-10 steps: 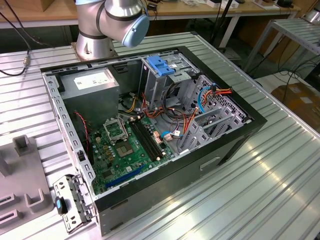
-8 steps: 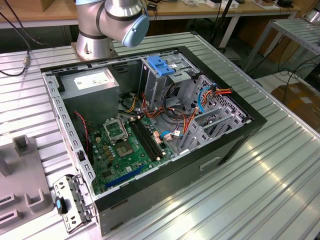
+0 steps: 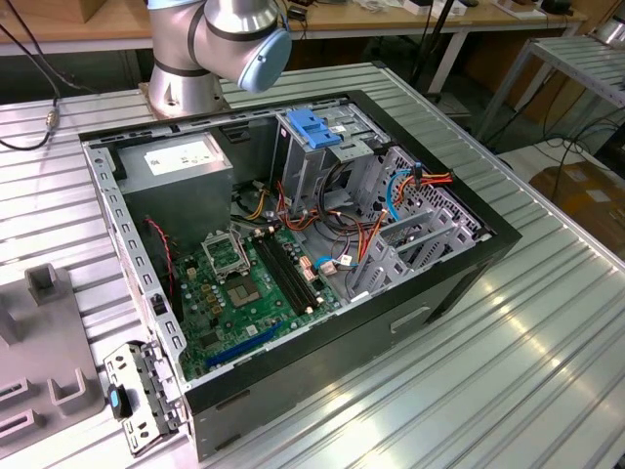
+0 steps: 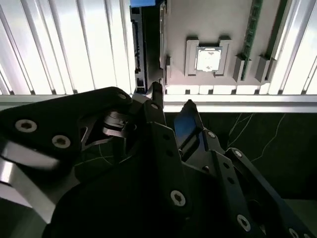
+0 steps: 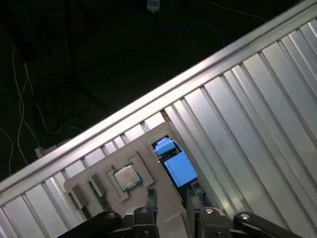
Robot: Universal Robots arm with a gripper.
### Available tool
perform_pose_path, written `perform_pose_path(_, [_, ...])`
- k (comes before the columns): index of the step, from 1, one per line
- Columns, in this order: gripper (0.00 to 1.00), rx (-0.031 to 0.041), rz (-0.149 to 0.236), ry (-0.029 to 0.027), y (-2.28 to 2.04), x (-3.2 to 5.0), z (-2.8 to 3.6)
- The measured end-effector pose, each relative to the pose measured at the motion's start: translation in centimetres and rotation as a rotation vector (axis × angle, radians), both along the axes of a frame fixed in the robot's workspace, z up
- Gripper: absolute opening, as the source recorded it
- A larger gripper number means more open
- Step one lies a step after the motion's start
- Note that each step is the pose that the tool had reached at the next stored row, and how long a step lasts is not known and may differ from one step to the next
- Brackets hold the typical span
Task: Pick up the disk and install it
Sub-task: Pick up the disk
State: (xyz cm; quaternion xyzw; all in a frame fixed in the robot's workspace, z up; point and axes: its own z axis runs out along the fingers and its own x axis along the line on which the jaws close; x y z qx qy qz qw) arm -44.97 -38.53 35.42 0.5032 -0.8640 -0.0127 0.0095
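Spread fingers well above and short of the disk, seemingly clear of it.

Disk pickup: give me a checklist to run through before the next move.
1. Disk seated in grey tray, blue rails showing: ok.
2. Gripper jaws open and empty: ok.
3. Jaws around the disk: not ok, it sits ahead of them, apart.
4. Computer case open: ok.
5. Drive cage free to take the disk: cannot tell.
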Motion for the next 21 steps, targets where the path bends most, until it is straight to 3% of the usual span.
perform_pose_path(2, [0.44, 0.0001, 0.027, 0.0000, 0.01, 0.00, -0.07])
perform_pose_path(3, [0.44, 0.0014, 0.052, -0.0002, 0.01, -0.01, -0.17])
perform_pose_path(4, [0.51, 0.0050, 0.095, -0.0002, 0.02, -0.01, -0.30])
perform_pose_path(7, [0.51, 0.0098, 0.147, -0.0003, 0.02, -0.01, -0.49])
perform_pose_path(12, [0.51, 0.0151, 0.201, -0.0007, 0.29, -0.03, -0.90])
perform_pose_path(17, [0.51, 0.0159, 0.222, -0.0013, 1.24, -0.04, -1.08])
perform_pose_path(21, [0.51, 0.0227, 0.283, -0.0015, 1.29, -0.14, -1.42])
